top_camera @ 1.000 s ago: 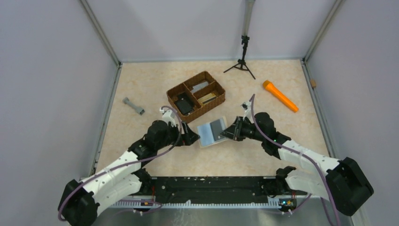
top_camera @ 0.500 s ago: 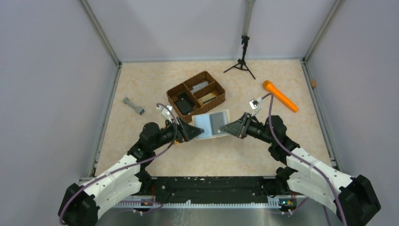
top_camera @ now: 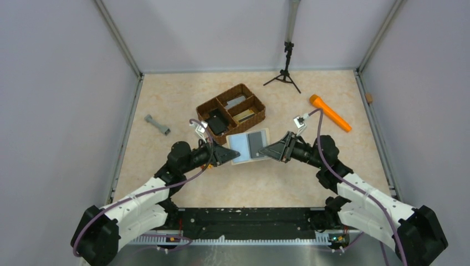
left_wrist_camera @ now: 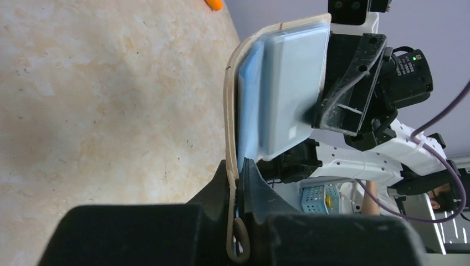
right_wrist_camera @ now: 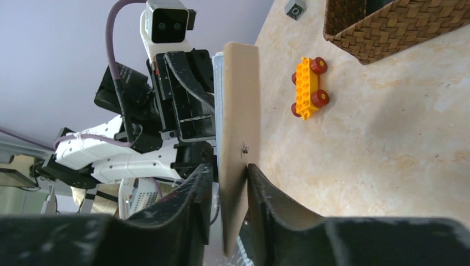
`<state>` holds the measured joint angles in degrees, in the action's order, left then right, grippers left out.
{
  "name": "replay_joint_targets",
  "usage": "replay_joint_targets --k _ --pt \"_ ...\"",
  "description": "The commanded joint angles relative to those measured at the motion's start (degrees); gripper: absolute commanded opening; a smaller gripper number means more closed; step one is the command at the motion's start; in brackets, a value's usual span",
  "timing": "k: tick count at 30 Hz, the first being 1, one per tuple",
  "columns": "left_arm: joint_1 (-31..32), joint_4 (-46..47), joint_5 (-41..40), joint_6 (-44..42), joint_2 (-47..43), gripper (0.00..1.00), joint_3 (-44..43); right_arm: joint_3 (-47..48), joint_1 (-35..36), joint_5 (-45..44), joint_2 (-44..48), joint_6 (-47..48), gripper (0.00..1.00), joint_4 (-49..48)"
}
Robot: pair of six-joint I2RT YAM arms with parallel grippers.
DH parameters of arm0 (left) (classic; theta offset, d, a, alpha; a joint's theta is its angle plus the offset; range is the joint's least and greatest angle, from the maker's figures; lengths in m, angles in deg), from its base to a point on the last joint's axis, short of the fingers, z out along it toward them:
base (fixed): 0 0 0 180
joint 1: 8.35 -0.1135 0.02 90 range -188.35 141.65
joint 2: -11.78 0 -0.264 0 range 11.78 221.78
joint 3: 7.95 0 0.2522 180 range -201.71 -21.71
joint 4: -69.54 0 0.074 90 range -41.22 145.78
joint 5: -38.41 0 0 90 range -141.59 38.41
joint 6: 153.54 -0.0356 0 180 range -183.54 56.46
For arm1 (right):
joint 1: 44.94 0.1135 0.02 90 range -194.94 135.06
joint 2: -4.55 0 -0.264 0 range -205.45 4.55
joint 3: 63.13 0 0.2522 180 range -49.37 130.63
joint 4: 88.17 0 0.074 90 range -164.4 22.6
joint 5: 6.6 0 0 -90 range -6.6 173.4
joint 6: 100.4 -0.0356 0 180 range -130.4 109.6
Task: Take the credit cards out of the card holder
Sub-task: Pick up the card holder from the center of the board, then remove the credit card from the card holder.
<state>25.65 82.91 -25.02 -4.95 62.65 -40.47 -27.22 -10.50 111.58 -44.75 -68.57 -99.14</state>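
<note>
**Card holder spread open in mid-air in the left gripper's pinch as the right one opens**

On the left, the left gripper [top_camera: 227,157] is clamped on the near-left edge of the card holder [top_camera: 249,145]. Its wrist view shows both fingers squeezed onto the cream rim, with the pale blue lining rising above them. The holder hangs open above the table, just in front of the wicker tray [top_camera: 242,86] and not resting on anything. In its right half sits a dark rectangle, probably one of the credit cards [top_camera: 256,144] lying in its pocket. On the right, the right gripper [top_camera: 271,151] is opening around the outer flap, its fingers on either side of the beige panel just below the tiny stud.

The holder looks light, thin and soft, so it would likely sag or fold at the spine if one side were let go. The card should be stiff, slick and snug in its sleeve. The best hold is probably a pinch on whichever short edge pokes out of the pocket, pulling along the sleeve while the other gripper holds the flap firmly.
</note>
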Motion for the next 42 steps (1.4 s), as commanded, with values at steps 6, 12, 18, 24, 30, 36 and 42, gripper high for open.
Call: replay_joint_targets --k 6,12,18,24,30,36,42 --pt "-0.13 0.07 -1.8 -1.87 -2.98 0.0 -1.8 0.83 0.06 1.22 1.98 -0.11 0.47 -3.53" --pt "-0.11 2.47 -0.97 -0.63 -2.68 0.0 -1.01 1.05 0.08 -0.53 2.39 0.54 0.4 -0.71" --pt "-0.15 3.39 -0.49 -0.78 -2.5 0.0 -0.93 1.3 0.08 -0.82 2.39 0.62 0.26 0.27" --pt "-0.09 3.89 0.44 -0.59 -2.67 0.0 -1.08 1.85 0.0 -1.11 1.99 1.59 0.19 1.78" --pt "-0.15 4.85 1.62 -0.54 -2.47 0.0 -1.34 3.39 0.02 -1.04 -0.32 3.88 0.27 5.49" --pt "-0.09 5.28 3.01 -0.98 -0.6 0.0 -1.76 2.45 0.07 0.64 -1.74 2.9 0.21 2.25" --pt "-0.15 4.11 2.72 -1.54 1.18 0.0 -1.72 1.38 0.06 1.25 0.65 1.65 0.34 -1.37"
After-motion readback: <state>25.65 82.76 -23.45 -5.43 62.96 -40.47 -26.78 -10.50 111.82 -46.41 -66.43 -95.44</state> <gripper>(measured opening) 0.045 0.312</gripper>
